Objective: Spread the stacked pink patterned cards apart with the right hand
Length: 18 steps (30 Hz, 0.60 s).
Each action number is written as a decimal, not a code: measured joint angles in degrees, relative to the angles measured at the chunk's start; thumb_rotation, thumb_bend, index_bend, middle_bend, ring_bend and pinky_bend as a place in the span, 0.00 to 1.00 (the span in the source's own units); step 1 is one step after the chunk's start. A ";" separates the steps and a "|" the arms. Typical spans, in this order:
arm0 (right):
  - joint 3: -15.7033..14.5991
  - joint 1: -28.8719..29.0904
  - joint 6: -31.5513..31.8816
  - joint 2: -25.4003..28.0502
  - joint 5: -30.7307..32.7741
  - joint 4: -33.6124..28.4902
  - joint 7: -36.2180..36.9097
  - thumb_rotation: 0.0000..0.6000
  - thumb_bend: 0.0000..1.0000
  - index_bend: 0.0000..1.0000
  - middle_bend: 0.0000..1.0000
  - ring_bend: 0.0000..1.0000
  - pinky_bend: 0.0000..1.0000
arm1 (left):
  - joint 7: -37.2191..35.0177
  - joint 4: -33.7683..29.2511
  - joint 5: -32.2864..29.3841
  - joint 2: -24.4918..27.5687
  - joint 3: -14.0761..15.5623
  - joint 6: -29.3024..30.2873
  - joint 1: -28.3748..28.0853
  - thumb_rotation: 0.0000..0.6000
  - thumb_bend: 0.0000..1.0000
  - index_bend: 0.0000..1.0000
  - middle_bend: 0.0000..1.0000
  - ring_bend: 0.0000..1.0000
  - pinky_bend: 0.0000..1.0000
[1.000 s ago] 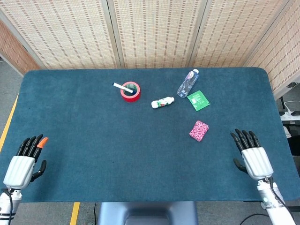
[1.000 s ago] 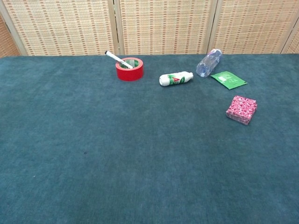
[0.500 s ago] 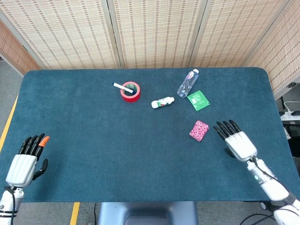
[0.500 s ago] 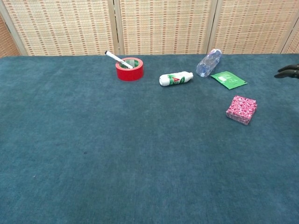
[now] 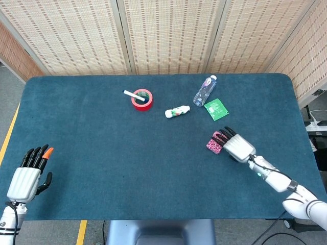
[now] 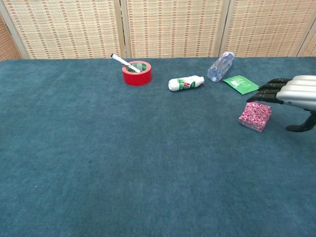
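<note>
The stack of pink patterned cards (image 5: 215, 143) (image 6: 255, 116) lies on the blue table right of centre. My right hand (image 5: 236, 145) (image 6: 293, 96) hovers just over its right side, fingers extended and apart, fingertips (image 6: 260, 94) above the stack's far edge; I cannot tell whether they touch. It holds nothing. My left hand (image 5: 28, 176) hovers above the near left table corner, fingers straight and empty, seen only in the head view.
Behind the cards lie a green packet (image 5: 216, 109) (image 6: 241, 83), a clear water bottle (image 5: 204, 91) (image 6: 219, 66) and a small white bottle (image 5: 177, 111) (image 6: 185, 83). A red tape roll (image 5: 142, 99) (image 6: 137, 73) with a white marker across it sits further left.
My right hand has swept from the near right table edge leftward and away, arriving over the pink card stack. The cards and the left hand have not moved.
</note>
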 measured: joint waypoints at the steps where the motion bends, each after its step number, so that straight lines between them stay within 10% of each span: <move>1: -0.18 0.72 -0.48 -0.90 -0.08 1.00 0.41 1.00 0.24 0.07 0.10 0.00 0.00 | -0.04 -0.01 -0.03 0.02 0.00 -0.01 -0.01 1.00 0.53 0.00 0.00 0.00 0.07; 18: -1.74 4.38 -2.39 -6.49 1.89 9.30 0.51 1.00 0.24 0.14 0.12 0.00 0.00 | -0.63 0.27 -0.81 0.16 -0.23 -0.65 -0.25 1.00 0.53 0.00 0.00 0.00 0.07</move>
